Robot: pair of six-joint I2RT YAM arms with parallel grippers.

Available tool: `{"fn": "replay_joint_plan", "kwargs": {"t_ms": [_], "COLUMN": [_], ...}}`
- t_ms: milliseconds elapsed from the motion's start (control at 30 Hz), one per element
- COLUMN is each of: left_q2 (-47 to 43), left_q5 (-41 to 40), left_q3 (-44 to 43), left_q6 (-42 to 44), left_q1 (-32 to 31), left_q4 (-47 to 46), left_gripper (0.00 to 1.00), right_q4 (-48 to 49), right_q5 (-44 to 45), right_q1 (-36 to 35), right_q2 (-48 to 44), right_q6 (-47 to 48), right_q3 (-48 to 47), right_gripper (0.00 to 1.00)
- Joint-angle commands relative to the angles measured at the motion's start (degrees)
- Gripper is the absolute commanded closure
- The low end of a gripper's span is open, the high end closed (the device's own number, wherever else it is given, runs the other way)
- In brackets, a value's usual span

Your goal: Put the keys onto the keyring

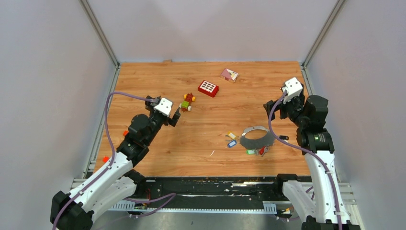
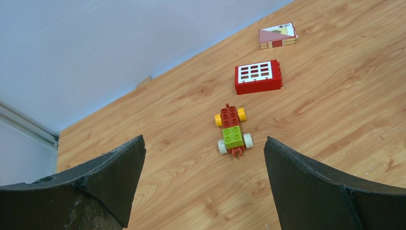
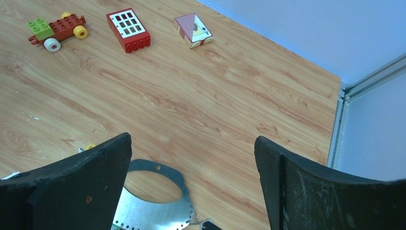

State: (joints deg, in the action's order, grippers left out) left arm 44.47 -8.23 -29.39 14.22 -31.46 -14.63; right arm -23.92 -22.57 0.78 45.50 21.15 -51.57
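Both pairs of jaws are being held wide apart above the counter point(image 1: 191, 143), with nothing being gripped. The keys point(image 1: 232, 143) are being shown loose on the wood, just beside the near and left rim of the keyring point(image 1: 255, 135). The keyring is lying flat, near the right jaws but not touched by them, and well apart from the left jaws. Farther off, a block toy point(image 1: 187, 102), a red brick point(image 1: 208, 88) and a small box point(image 1: 229, 74) are being shown, with pale walls point(image 1: 210, 28) behind.

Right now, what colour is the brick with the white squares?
Red. The brick shows best in the left wrist view.
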Motion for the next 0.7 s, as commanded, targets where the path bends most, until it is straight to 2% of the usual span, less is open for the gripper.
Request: {"fn": "replay_joint_plan", "kwargs": {"t_ms": [0,667], "left_q2": [-0.72,-0.64], "left_q5": [-0.20,-0.13], "left_q3": [0.04,0.02], "left_q6": [-0.59,-0.33], "left_q1": [0.17,0.17], "left_q4": [-1.91,-1.80], "left_gripper": [0.00,0.00], "right_q4": [0.54,0.36], "right_q5": [-0.80,-0.26], "right_q1": [-0.28,-0.30], "right_q2": [-0.92,-0.72], "right_q6": [0.59,0.43], "right_q3": [-0.55,-0.73], "right_gripper": [0.00,0.00]}}
